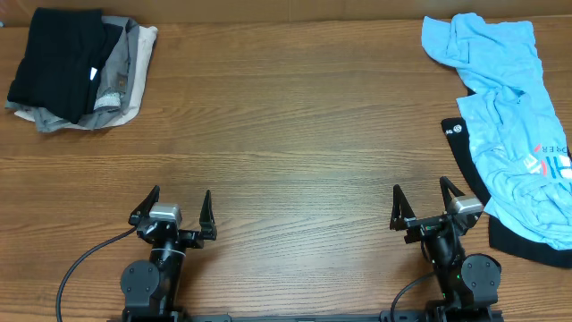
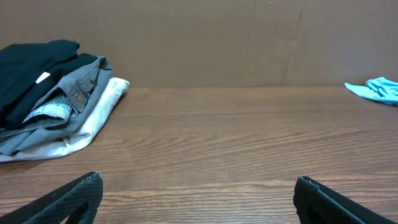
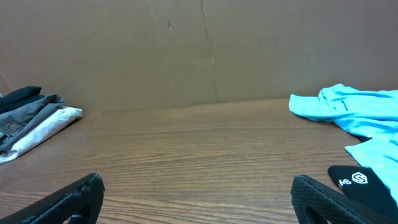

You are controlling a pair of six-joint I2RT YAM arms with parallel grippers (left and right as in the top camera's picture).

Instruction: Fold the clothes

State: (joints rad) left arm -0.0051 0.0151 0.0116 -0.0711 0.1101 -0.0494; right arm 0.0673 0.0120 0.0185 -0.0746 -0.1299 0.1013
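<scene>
Your right gripper (image 1: 420, 186) sits at the near edge of the table (image 1: 295, 134). Its fingers are spread wide and hold nothing. Your left gripper (image 1: 180, 193) is well off to its left, also spread and empty.

Just to the right of the right gripper, a bit farther back, lies a black cloth (image 1: 465, 156). The crumpled light-blue shirt (image 1: 505, 116) lies on top of it. The shirt's long side runs away from the right gripper, near to far. I think the right arm should reach it, since it is much nearer.

Far back and far left of the right gripper is a neat pile (image 1: 76, 72), black on top, and it looks folded.
</scene>
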